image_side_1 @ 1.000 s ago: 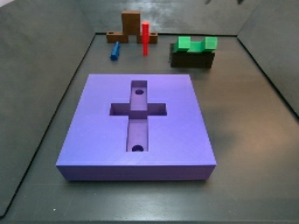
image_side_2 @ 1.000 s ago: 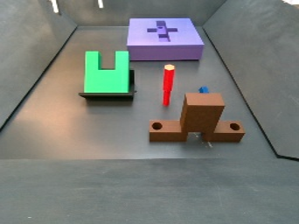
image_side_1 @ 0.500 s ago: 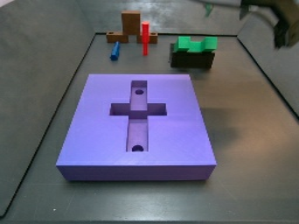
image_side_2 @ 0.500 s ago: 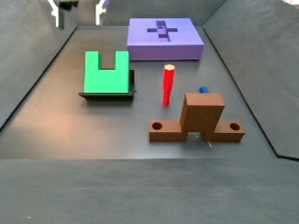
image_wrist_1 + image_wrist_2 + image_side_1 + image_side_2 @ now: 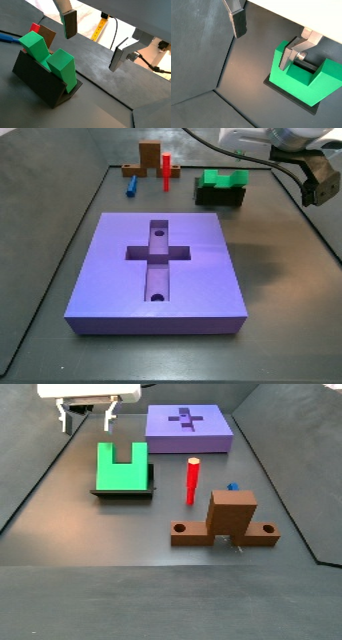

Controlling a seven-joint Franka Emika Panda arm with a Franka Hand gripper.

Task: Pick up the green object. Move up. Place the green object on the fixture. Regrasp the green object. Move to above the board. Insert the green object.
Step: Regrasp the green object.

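green object (image 5: 122, 466) sits seated in the fixture (image 5: 123, 491), notch and two prongs up in a wrist view (image 5: 48, 59); the dark holder props it so its sides stand exposed, which looks meant for a regrasp. the fixture itself stands on the floor near one side wall, well apart from the board (image 5: 189, 428).

claw (image 5: 86, 416) hangs in the air above and just beyond the green object, fingers spread wide, holding nothing; in a wrist view one finger (image 5: 238, 20) and its partner (image 5: 292, 54) are far apart with only floor and the green piece below. judgement: placing step done, regrasp not yet begun.

board (image 5: 158, 273) lies flat; its cross-shaped recess (image 5: 159, 252) holds nothing, both small holes look open.

red peg (image 5: 193, 481) upright, blue peg (image 5: 134, 187) lying, brown block (image 5: 230, 520) nearby, all untouched.
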